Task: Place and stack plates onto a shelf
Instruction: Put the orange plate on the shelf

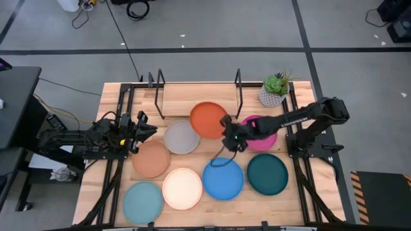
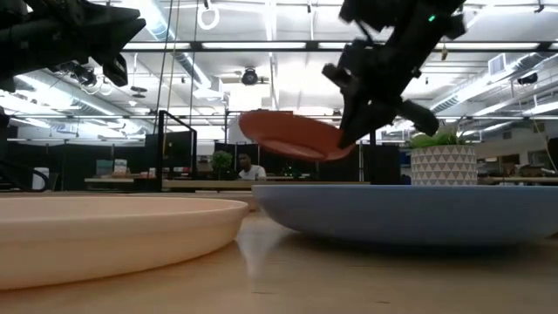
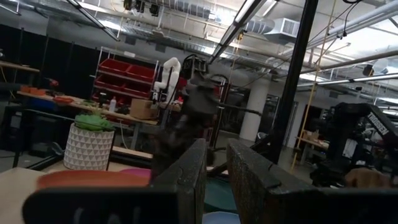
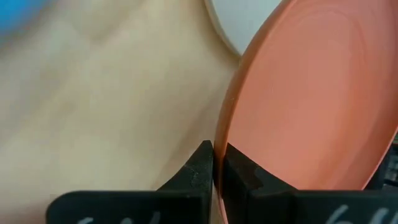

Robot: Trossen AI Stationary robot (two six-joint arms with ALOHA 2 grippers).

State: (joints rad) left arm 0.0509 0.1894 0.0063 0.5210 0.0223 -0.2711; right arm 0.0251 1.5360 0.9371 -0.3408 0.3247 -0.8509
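The orange plate (image 1: pixel 207 119) hangs lifted in my right gripper (image 1: pixel 227 126), just in front of the shelf (image 1: pixel 198 96), and shows tilted in the low view (image 2: pixel 292 135). My right gripper is shut on its rim. On the table lie the grey (image 1: pixel 180 137), terracotta (image 1: pixel 151 159), cream (image 1: pixel 182 188), blue (image 1: pixel 223 179), dark teal (image 1: pixel 268 174) and light teal (image 1: pixel 142 203) plates. The magenta plate (image 1: pixel 264 140) lies partly under my right arm. My left gripper (image 1: pixel 142 125) hovers at the left over the table, open by a narrow gap and holding nothing. My right gripper pinches the orange plate's rim (image 4: pixel 219 146) between its two fingers, at the edge toward the table's right (image 1: pixel 223 122). The fingers come slanting down from the right. The plate is lifted clear of the table and tilted (image 2: pixel 261 126), its held side lower.
A potted plant (image 1: pixel 275 90) stands at the far right beside the shelf's right wire frame (image 1: pixel 239 86); the left wire frame (image 1: pixel 158 86) bounds the other end. The shelf board between them is bare wood. A person (image 2: pixel 253 167) sits in the room behind.
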